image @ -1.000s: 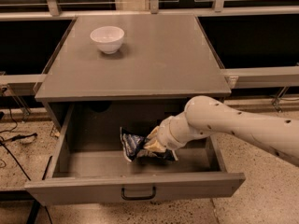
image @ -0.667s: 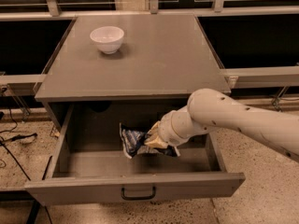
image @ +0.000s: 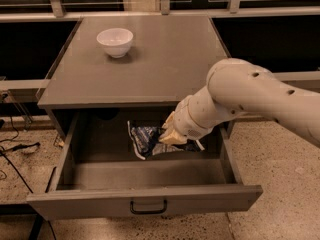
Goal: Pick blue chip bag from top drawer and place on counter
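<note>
The top drawer (image: pixel 90 203) is pulled open below the counter (image: pixel 160 64). The blue chip bag (image: pixel 144 139), crumpled dark blue foil with white print, is inside the drawer towards the middle back. My gripper (image: pixel 167 135) reaches down into the drawer from the right and is shut on the bag's middle. The bag hangs tilted from the gripper, a little above the drawer floor. The white arm (image: pixel 250 96) crosses over the drawer's right side and hides the counter's front right corner.
A white bowl (image: pixel 115 41) stands on the counter at the back left. A small dark bar handle (image: pixel 148 207) sits at the centre of the drawer's front panel. Cables (image: pixel 15 151) lie on the speckled floor at the left. Railings run behind the cabinet.
The arm has risen and drawn back a little. The blue chip bag has come up with the gripper from the drawer floor.
</note>
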`<control>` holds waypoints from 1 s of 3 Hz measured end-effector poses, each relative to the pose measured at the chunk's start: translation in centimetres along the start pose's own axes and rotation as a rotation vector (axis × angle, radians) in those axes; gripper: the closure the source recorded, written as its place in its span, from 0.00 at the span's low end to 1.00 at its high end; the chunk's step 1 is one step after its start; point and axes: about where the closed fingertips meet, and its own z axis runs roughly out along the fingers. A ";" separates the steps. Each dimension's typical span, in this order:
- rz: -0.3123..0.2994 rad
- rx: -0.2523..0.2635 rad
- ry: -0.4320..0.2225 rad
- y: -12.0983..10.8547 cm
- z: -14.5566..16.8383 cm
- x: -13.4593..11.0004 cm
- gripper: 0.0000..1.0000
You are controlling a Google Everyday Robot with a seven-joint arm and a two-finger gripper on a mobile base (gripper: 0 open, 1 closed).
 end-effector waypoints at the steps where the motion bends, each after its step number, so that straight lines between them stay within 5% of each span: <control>1: -0.011 0.000 -0.004 -0.3 -0.9 -0.9 1.00; 3: -0.059 0.037 0.068 -4.8 -9.6 -5.8 1.00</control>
